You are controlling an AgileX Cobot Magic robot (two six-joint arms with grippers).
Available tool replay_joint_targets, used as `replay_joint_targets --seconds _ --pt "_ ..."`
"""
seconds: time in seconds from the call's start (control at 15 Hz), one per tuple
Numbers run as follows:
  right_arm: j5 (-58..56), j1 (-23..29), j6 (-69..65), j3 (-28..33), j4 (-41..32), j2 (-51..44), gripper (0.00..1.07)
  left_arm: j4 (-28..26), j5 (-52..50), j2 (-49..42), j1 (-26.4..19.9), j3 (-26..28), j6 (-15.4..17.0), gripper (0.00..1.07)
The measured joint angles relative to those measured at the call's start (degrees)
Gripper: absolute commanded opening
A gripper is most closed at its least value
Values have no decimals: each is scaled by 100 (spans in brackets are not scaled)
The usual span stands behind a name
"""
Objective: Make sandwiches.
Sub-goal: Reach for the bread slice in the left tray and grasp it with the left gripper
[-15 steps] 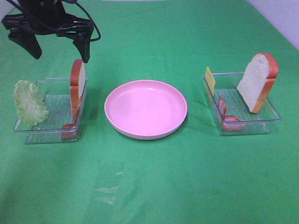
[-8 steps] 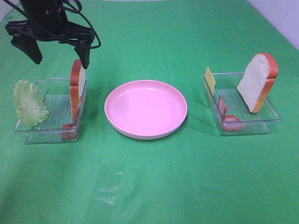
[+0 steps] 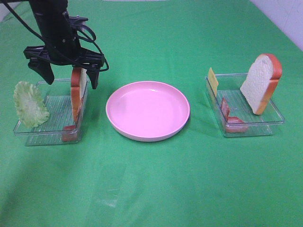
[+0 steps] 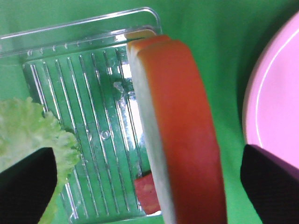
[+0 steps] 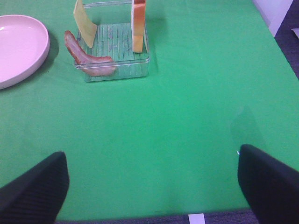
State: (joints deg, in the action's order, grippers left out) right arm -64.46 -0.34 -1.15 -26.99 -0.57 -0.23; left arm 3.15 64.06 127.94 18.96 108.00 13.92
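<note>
Bread slice (image 3: 79, 92) — upright in tray (image 3: 45, 137) | left gripper (image 3: 71, 86) — spread, straddling it

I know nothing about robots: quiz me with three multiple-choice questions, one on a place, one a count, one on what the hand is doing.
1. Where is the pink plate? A between the left tray and the right tray; B inside a tray; C at the cloth's edge.
2. How many bread slices are there? A one; B two; C four.
3. The left hand is: A shut on the plate; B open astride the left bread slice; C open above the plate.
Answers: A, a tray each side; B, the right bread slice is the second; B, spread wide around the slice.
</note>
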Motion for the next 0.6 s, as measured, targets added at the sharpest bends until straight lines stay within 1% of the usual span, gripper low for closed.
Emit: replay_joint_targets --seconds 0.2,0.27,0.4,0.6 --pt "0 0 0 0 0 0 96 0 -355 23 0 0 29 99" --pt "0 0 0 0 0 0 96 0 -401 23 0 0 115 96" --pt "0 0 0 0 0 0 96 0 -418 23 0 0 258 85" --pt "0 0 0 0 0 0 96 -11 -304 23 0 0 361 54"
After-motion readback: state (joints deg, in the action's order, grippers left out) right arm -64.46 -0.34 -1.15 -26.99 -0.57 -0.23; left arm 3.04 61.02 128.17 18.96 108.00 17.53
